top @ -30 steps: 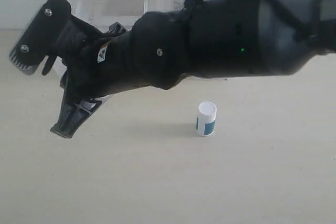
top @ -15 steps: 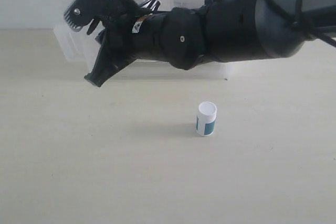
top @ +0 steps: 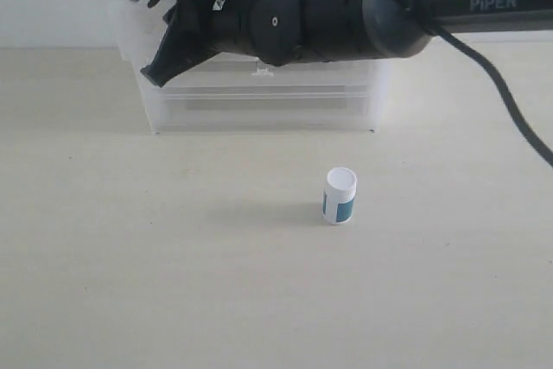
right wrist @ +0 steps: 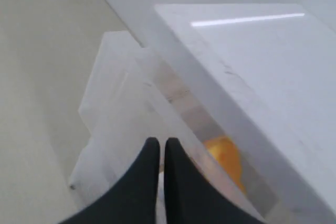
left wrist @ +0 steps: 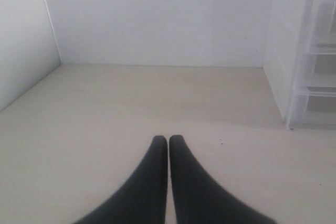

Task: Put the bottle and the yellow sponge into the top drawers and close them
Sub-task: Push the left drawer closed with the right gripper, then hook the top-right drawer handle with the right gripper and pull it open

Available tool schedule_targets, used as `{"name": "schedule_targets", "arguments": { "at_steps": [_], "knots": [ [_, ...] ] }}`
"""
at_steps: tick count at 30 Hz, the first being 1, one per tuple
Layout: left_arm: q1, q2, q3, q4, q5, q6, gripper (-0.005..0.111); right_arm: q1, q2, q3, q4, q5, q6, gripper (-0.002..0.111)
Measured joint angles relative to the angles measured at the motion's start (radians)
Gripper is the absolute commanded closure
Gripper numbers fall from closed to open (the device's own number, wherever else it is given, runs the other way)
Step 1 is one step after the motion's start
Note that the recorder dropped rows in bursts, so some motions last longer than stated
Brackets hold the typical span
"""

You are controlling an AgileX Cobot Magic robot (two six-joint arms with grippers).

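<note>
The bottle, white with a teal label, stands upright on the table in front of the cabinet. My right gripper reaches across to the cabinet's top left corner, well away from the bottle. In the right wrist view that gripper is shut and empty, its tips over the front wall of a pulled-out translucent top drawer. The yellow sponge shows through the plastic, inside that drawer under the white top. My left gripper is shut and empty, well above bare table.
The right arm hides most of the cabinet's upper drawers in the exterior view. A full-width drawer with a small white handle shows below it. In the left wrist view the cabinet stands at one side, with walls behind.
The right arm has swung up and back from close to the camera to the cabinet's top left drawer, gripper still shut. The bottle has not moved.
</note>
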Motion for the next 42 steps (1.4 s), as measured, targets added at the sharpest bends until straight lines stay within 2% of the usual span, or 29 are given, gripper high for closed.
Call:
{"name": "schedule_targets", "arguments": {
  "at_steps": [8, 12, 15, 19, 20, 22, 23, 25, 27, 28, 30, 31, 34, 36, 40, 42],
  "knots": [
    [0.000, 0.000, 0.000, 0.000, 0.000, 0.000, 0.103, -0.048, 0.027, -0.062, 0.086, 0.048, 0.031, 0.104],
    [0.000, 0.000, 0.000, 0.000, 0.000, 0.000, 0.103, -0.077, -0.028, -0.061, 0.119, 0.256, 0.053, 0.104],
    [0.000, 0.000, 0.000, 0.000, 0.000, 0.000, 0.103, -0.087, -0.160, 0.001, 0.127, 0.306, 0.085, 0.104],
    [0.000, 0.000, 0.000, 0.000, 0.000, 0.000, 0.103, -0.205, -0.370, 0.255, 0.173, 0.107, 0.253, 0.109],
    [0.000, 0.000, 0.000, 0.000, 0.000, 0.000, 0.103, -0.254, -0.405, 0.365, 0.180, 0.011, 0.376, 0.109],
    [0.000, 0.000, 0.000, 0.000, 0.000, 0.000, 0.103, -0.293, -0.411, 0.467, 0.129, -0.064, 0.585, 0.109],
    [0.000, 0.000, 0.000, 0.000, 0.000, 0.000, 0.103, -0.299, -0.411, 0.499, 0.069, -0.084, 0.662, 0.109],
    [0.000, 0.000, 0.000, 0.000, 0.000, 0.000, 0.103, -0.308, -0.411, 0.550, -0.183, -0.133, 0.960, 0.109],
    [0.000, 0.000, 0.000, 0.000, 0.000, 0.000, 0.103, -0.314, -0.411, 0.566, -0.680, -0.226, 1.407, 0.109],
    [0.000, 0.000, 0.000, 0.000, 0.000, 0.000, 0.103, -0.337, -0.411, 0.566, -0.984, -0.363, 1.666, 0.109],
    [0.000, 0.000, 0.000, 0.000, 0.000, 0.000, 0.103, -0.412, -0.409, 0.547, -1.344, -0.620, 2.017, 0.109],
    [0.000, 0.000, 0.000, 0.000, 0.000, 0.000, 0.103, -0.491, -0.405, 0.534, -1.466, -0.746, 2.221, 0.109],
    [0.000, 0.000, 0.000, 0.000, 0.000, 0.000, 0.103, -0.592, -0.397, 0.530, -1.552, -0.799, 2.433, 0.107],
    [0.000, 0.000, 0.000, 0.000, 0.000, 0.000, 0.103, -0.622, -0.392, 0.528, -1.619, -0.756, 2.523, 0.090],
    [0.000, 0.000, 0.000, 0.000, 0.000, 0.000, 0.103, -0.574, -0.390, 0.528, -1.648, -0.614, 2.573, 0.046],
    [0.000, 0.000, 0.000, 0.000, 0.000, 0.000, 0.103, -0.545, -0.388, 0.528, -1.625, -0.521, 2.613, 0.039]
  ]
}}
